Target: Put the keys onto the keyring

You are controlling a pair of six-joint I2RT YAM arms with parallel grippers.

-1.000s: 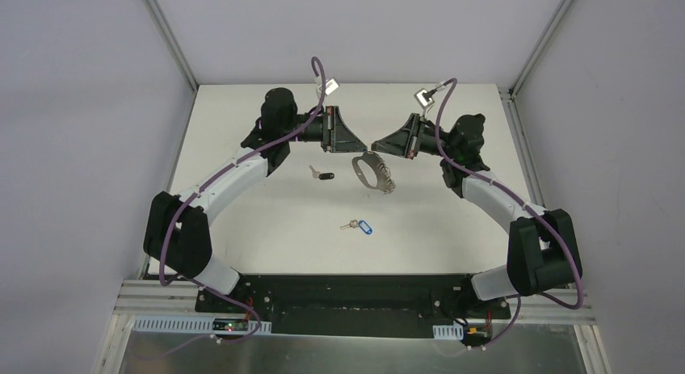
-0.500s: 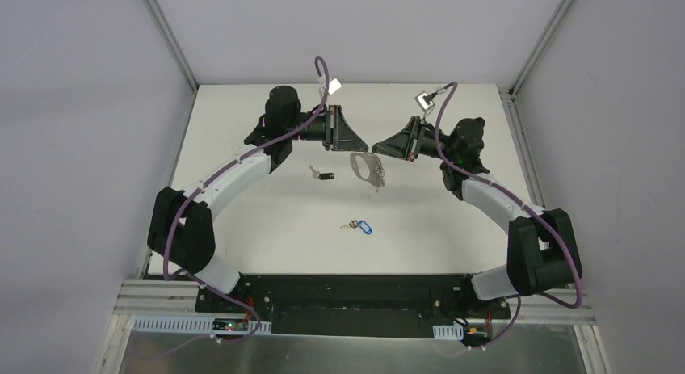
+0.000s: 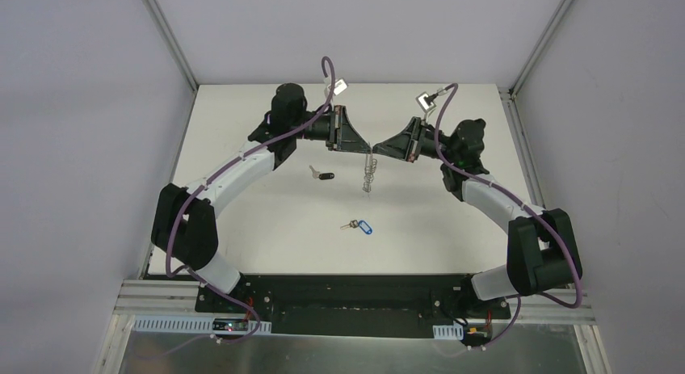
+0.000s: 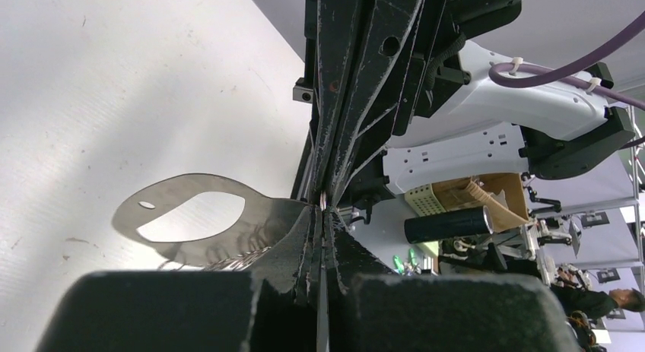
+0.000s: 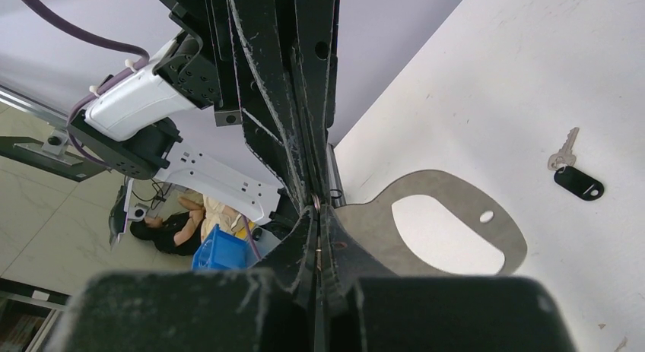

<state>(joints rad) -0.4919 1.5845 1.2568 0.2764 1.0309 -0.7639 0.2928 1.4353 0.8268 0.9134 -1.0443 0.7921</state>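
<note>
Keyring point(image 3: 369, 173) edge-on, top hidden between pinching jaws, clips indistinct

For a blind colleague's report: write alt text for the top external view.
The left gripper and right gripper pinch a pale silvery oval keyring hanging edge-on over a white table. A black-tagged metal key and a blue-tagged key lie on it.

Keyring point(image 3: 370, 170) hung upright, edge-on in the top view: pale metal oval, clips point(image 4: 228, 255) dangling, raised off table point(image 3: 266, 229). Black-tagged key point(image 3: 322, 174) lay flat to its left; blue-tagged key point(image 3: 362, 226) lay nearer, apart
</note>
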